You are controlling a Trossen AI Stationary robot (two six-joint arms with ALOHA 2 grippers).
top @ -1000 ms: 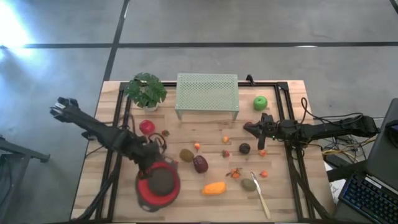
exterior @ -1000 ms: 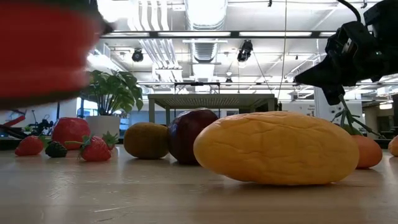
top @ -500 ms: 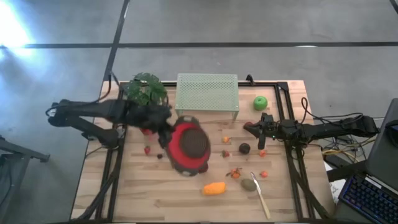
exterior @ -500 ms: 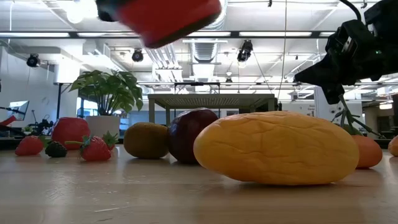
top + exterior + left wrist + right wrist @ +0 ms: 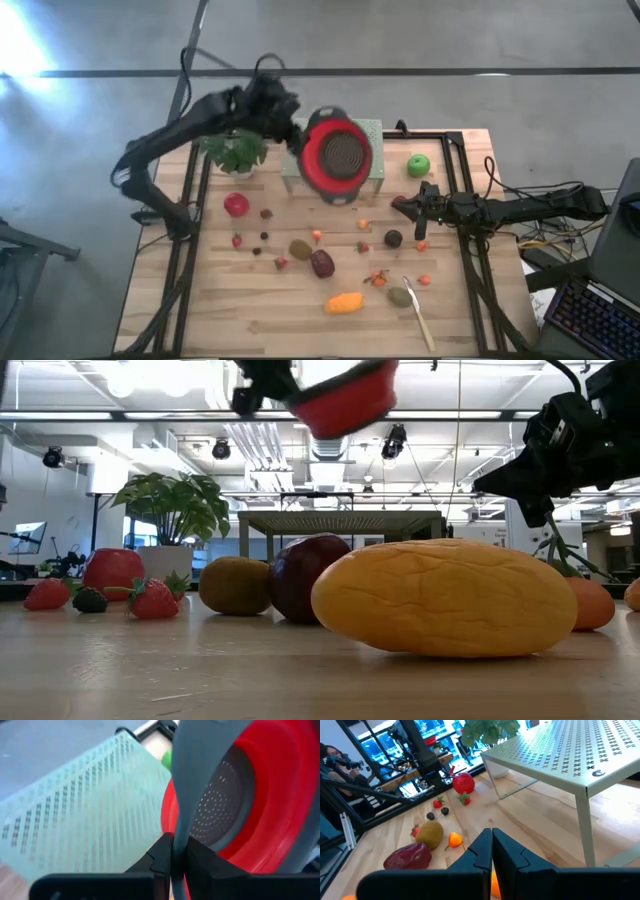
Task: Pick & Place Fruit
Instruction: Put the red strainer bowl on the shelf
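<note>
Fruit lay scattered over the table (image 5: 150,300): a green apple (image 5: 418,165) near the far right corner, a red fruit (image 5: 236,204) by the plant (image 5: 234,147), a brown oval (image 5: 300,249) touching on a maroon one (image 5: 322,263) at the middle, an orange oval (image 5: 344,302) toward the front, and berries (image 5: 377,278) between them. The left gripper (image 5: 292,135) was raised above the pale green rack (image 5: 365,170), its fingers (image 5: 162,857) pinched narrow on the grey handle of a red colander (image 5: 335,155), which hung tilted in the air. The right gripper (image 5: 400,204) hovered low over the table beside a dark fruit (image 5: 393,238), fingers pressed together and holding nothing. A pale utensil (image 5: 420,315) lay at the front right.
</note>
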